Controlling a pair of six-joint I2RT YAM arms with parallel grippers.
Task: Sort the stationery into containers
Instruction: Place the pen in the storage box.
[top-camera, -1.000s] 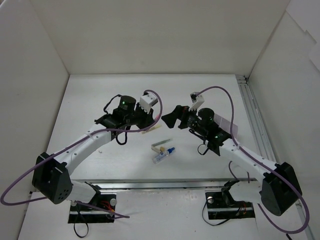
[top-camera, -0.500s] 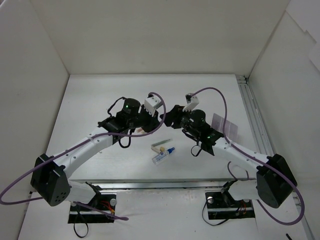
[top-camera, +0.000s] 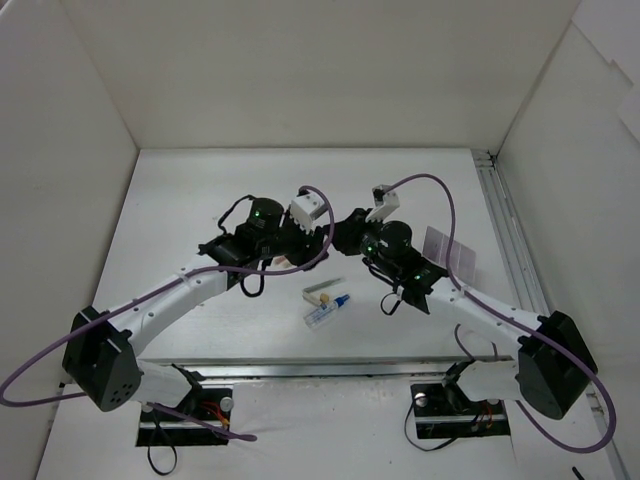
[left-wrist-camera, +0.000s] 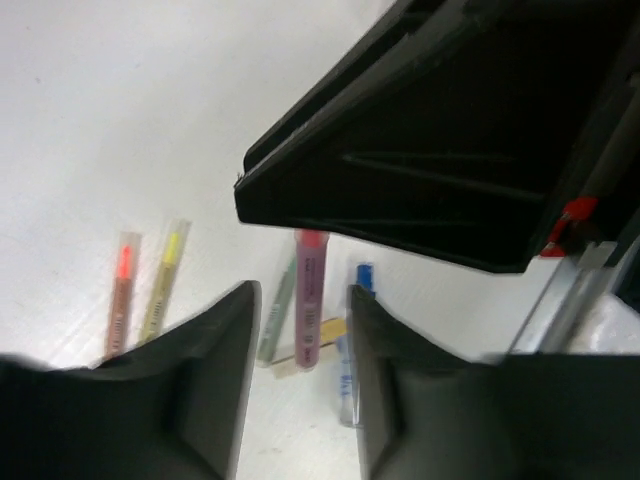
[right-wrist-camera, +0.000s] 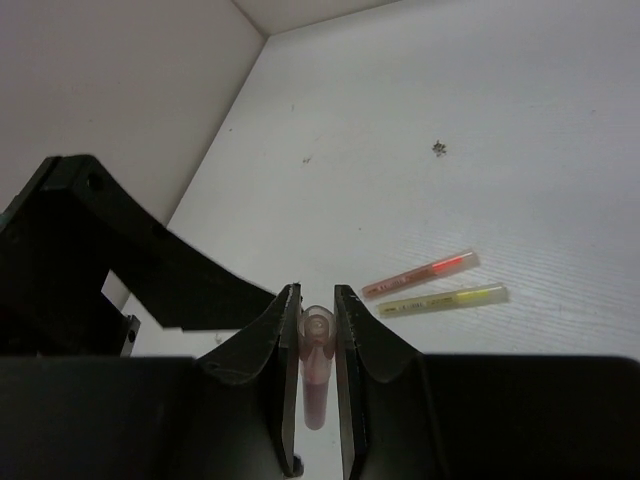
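Right wrist view: right end effector (right-wrist-camera: 315, 300) closed on a mauve pen (right-wrist-camera: 314, 385); the pen lies along the fingers, its end showing between the tips. Beyond it on the desk (right-wrist-camera: 520, 140), an orange-red pen (right-wrist-camera: 418, 275) and a yellow-green pen (right-wrist-camera: 445, 298) lie side by side, just apart. Left end effector (left-wrist-camera: 302, 300) is open, the mauve pen still between its fingers, hovering near the right one. Below it, bunched close on the desk: grey pen (left-wrist-camera: 277, 312), beige piece (left-wrist-camera: 303, 352), white tube (left-wrist-camera: 350, 345) with blue cap. White box (top-camera: 452, 252) sits by the right forearm, well apart from that bunch.
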